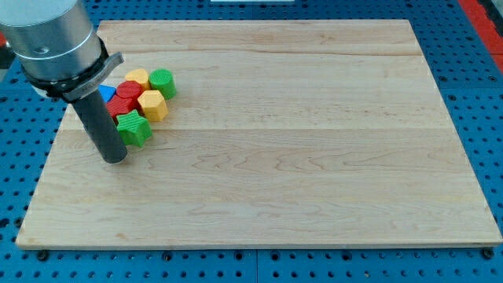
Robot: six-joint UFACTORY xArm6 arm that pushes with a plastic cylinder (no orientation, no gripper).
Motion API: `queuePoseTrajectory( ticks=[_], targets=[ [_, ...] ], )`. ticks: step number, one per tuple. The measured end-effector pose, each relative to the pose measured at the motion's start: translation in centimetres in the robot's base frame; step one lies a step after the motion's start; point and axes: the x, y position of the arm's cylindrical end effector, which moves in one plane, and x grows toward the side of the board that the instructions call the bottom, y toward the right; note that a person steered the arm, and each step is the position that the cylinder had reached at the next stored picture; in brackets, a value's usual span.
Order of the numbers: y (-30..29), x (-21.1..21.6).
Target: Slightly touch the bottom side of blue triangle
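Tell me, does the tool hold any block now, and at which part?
Nothing is held. My tip only rests on the board, beside the green star.

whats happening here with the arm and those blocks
A robot arm with a dark rod is working on a wooden board. My tip rests near the view's left edge, just left of and below a green star block. A tight cluster sits above it: a blue triangle mostly hidden behind the rod, red blocks, two yellow blocks and a green cylinder. The tip is not yet at the triangle's bottom side.
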Motion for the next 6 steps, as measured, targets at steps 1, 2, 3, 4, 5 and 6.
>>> queuePoseTrajectory(
  ticks=[1,2,3,4,5,6],
  targets=[
    [-1.0,-0.8],
    [-5.2,-2.2],
    [-7.9,-2.3],
    [-7.9,-2.3],
    [-7.5,-5.2],
    [-7.0,-5.9]
  ],
)
